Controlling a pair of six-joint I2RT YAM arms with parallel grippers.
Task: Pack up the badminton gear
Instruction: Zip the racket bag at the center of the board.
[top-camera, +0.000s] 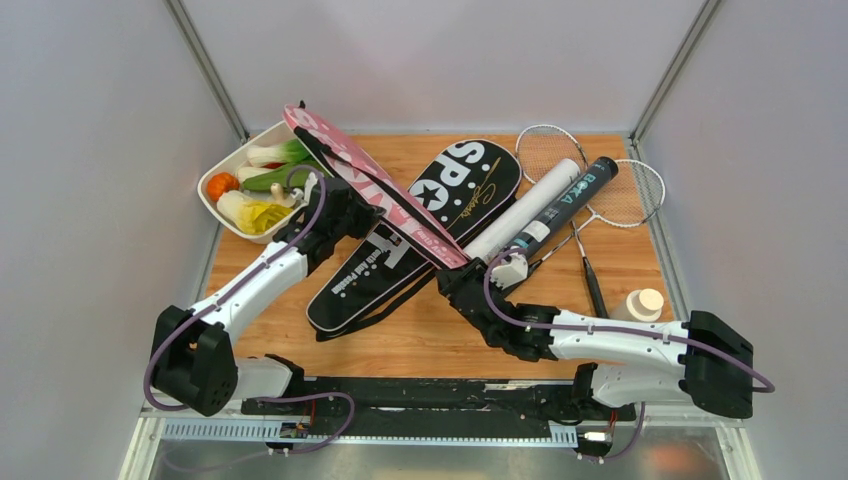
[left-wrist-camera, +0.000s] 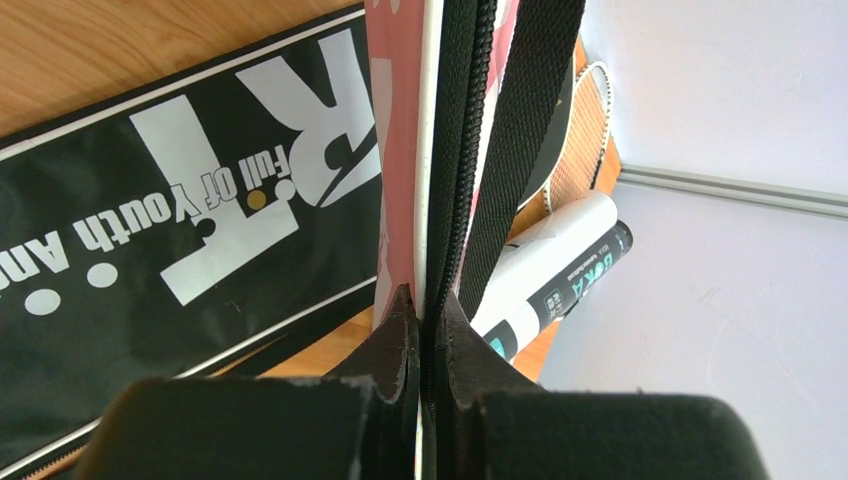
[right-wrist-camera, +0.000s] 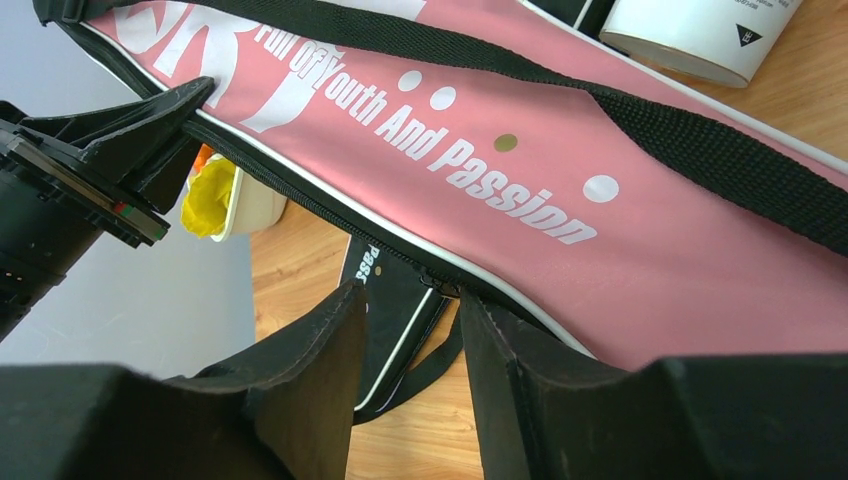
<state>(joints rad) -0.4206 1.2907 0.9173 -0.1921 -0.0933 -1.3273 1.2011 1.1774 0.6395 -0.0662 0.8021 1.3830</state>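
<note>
Your left gripper (left-wrist-camera: 422, 305) is clamped on the zippered edge of the pink cover (left-wrist-camera: 395, 120), just off the left side of the black cover (top-camera: 475, 185). Your right gripper (right-wrist-camera: 412, 300) has its fingers apart. The zipper pull (right-wrist-camera: 440, 288) sits right at their tips, and you cannot tell whether it touches them. That gripper is over the right side of the black cover.

The pink cover is off the table and tilted on edge, crossing above the black cover from its far left to its near right. The black cover lies flat on the table. Right of it lie the white tube (top-camera: 525, 208) and then the black tube (top-camera: 565, 205), side by side. The rackets (top-camera: 625, 190) are farther right. The vegetable dish (top-camera: 207, 195) is at its far left, and a small bottle (top-camera: 643, 303) is well off to its right.
</note>
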